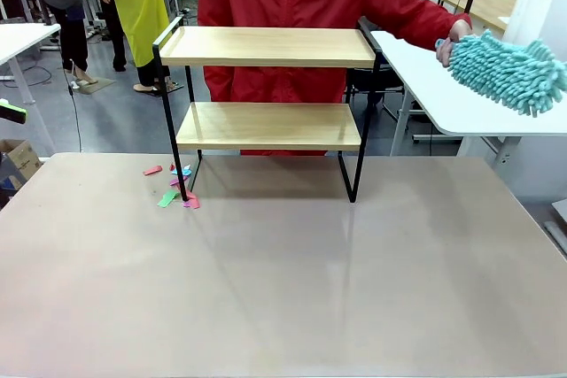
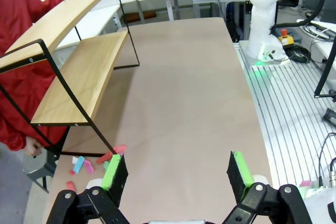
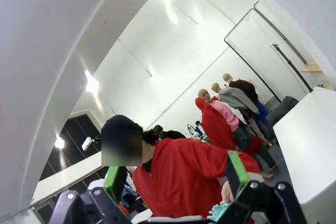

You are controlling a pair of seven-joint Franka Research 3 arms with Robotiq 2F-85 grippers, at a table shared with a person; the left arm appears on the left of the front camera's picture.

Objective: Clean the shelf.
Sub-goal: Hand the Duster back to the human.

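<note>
- Shelf (image 1: 266,86): the two-tier rack of light wooden boards in a thin black frame stands at the far edge of the desk (image 1: 283,272), about midway along it, all four legs down. Both boards look bare.
- Small coloured scraps (image 1: 175,185), pink, green and blue, lie on the desk around the shelf's near left leg; they also show in the left wrist view (image 2: 86,163).
- A person in a red jacket (image 1: 301,6) stands just behind the shelf. One hand (image 1: 454,42) holds a teal chenille duster (image 1: 507,70) over the white side table (image 1: 443,95), beyond the shelf's right end and apart from it.
- Left gripper (image 2: 176,174): its green-padded fingers (image 2: 112,174) stand wide apart and hold nothing, off the desk's left end with the shelf ahead to the left.
- Right gripper (image 3: 176,179): fingers (image 3: 236,171) also spread and empty, pointing up toward the person and the far wall.
- Step in hand, as I judge it: the end. The wiping is done and the duster is with the person.
- Next move likely calls for no more sweeping, only the person taking the duster away, while the empty grippers stay clear of the light rack.
</note>
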